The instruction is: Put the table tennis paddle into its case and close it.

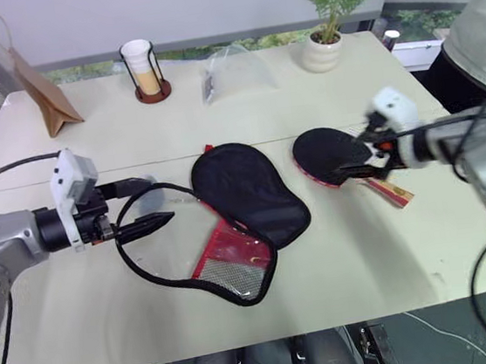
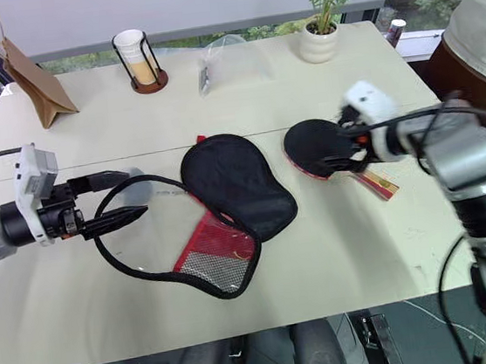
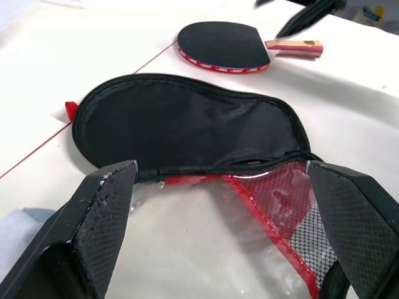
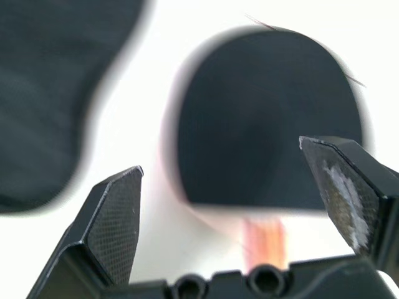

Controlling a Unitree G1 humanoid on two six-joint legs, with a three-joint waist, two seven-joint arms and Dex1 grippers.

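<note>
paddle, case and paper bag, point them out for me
table tennis paddle (image 1: 326,151), left eye view, black rubber face
case (image 1: 246,189), left eye view, black top flap
paper bag (image 1: 46,101), left eye view, brown side

Both arms are grey metal cylinders, each with a white camera housing at the wrist and loose black cables along it. The left gripper (image 1: 145,206) and right gripper (image 4: 240,205) carry black tapered fingers (image 3: 103,215) with textured inner pads.

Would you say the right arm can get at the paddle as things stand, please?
Probably yes: the right end effector hangs open just above the paddle, which lies flat on the table with nothing over it.
</note>
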